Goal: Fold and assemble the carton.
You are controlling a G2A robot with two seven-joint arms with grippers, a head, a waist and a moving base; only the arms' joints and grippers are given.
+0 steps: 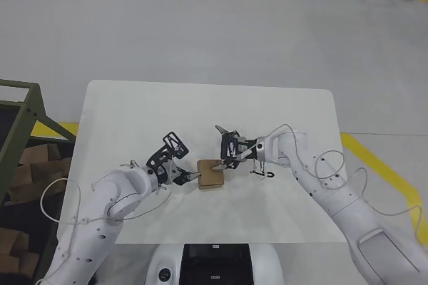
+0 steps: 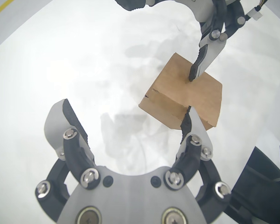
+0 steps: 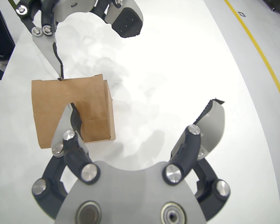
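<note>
A small brown carton (image 1: 210, 175) stands on the white table (image 1: 200, 107), folded into a closed box shape. My left gripper (image 1: 182, 158) is open beside it, and one fingertip (image 2: 188, 115) touches the carton's (image 2: 200, 99) near edge. My right gripper (image 1: 218, 148) is open on the opposite side. One right fingertip (image 3: 71, 111) rests on the carton's (image 3: 91, 94) top face, while the other hangs over bare table. In the left wrist view my left gripper (image 2: 128, 115) holds nothing. In the right wrist view my right gripper (image 3: 142, 110) also grips nothing.
A green-framed bin (image 1: 14, 107) with cardboard pieces stands off the table's left side. Yellow tape (image 1: 381, 167) runs along the floor to the right. A small dark cable hangs from the right arm. The table's far half is bare.
</note>
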